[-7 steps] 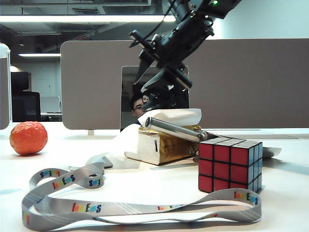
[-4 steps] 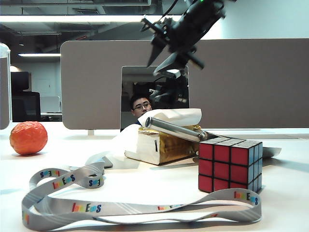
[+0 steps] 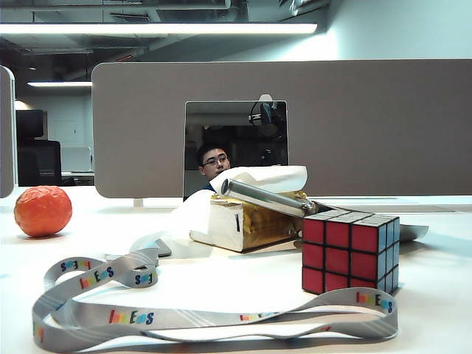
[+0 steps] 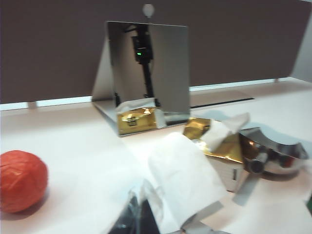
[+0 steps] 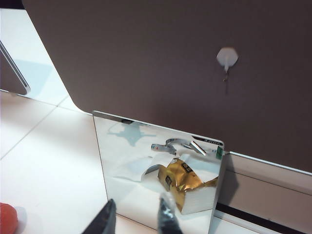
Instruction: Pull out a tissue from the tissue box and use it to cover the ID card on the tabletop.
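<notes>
From the exterior view we see no arm at all over the tabletop (image 3: 221, 284); both are out of that picture. The tissue box (image 3: 247, 220), gold-sided with a whitish end, sits near the middle, and the tissue (image 3: 193, 214) spills from its top and down its left side onto the surface. A shiny metal tube (image 3: 265, 197) sticks up at a tilt in front of the box, its far end hidden behind the Rubik's cube (image 3: 350, 251) that stands just in front and to the right. The grey lanyard (image 3: 133, 313) loops across the foreground, and an orange ball (image 3: 43, 210) rests well apart at the left. We cannot find the ID card in any view; where the lanyard runs under the draped tissue, whatever lies there is covered. A mirror (image 3: 236, 144) stands against the partition behind the box. The left gripper (image 4: 139, 217) shows only as blurred dark fingertips cut off by the frame edge, close to the lower end of the tissue, and it is shut on nothing. The right gripper (image 5: 134, 219) is up facing the mirror, with only its two fingertips (image 5: 103, 220) in frame, parted and holding nothing.
</notes>
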Tool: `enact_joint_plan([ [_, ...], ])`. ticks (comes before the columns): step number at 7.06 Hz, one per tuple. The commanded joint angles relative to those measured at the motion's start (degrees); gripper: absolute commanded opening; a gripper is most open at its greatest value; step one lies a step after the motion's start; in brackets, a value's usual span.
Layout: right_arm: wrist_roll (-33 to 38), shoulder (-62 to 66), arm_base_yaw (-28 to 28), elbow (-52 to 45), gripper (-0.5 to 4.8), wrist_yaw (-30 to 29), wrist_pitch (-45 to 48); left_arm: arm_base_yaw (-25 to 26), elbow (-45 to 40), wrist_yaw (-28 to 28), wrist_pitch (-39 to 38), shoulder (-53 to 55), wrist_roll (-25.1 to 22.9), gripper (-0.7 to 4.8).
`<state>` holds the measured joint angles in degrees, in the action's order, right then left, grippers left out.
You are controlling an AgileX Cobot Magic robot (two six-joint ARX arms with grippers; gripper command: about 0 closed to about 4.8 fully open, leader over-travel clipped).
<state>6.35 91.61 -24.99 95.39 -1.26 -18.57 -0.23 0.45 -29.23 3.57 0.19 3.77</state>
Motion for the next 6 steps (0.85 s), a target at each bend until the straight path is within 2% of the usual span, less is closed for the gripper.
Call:
enact_joint_plan([
  [1,-0.42,-3.65,1.60,0.09,1.03,0.26,-2.16,-0.07,0.17,1.60,0.26,0.04,0.15,-0.06],
  [2,-0.61,-4.94,1.70,0.07,1.03,0.31,-2.67,-0.07,0.17,1.60,0.24,0.04,0.15,-0.06],
  [3,-0.63,-7.08,1.86,-0.90,0.78,1.42,-2.62,-0.07,0.17,1.60,0.22,0.04,0.15,-0.06],
  [5,-0.55,-27.04,1.86,-20.90,0.71,6.27,1.20,-0.07,0.17,1.62,0.13,0.04,0.15,-0.06],
  [6,-0.57,-39.43,1.84,-31.28,0.71,6.27,1.66,-0.04,0.17,2.10,0.02,0.04,0.20,-0.06],
])
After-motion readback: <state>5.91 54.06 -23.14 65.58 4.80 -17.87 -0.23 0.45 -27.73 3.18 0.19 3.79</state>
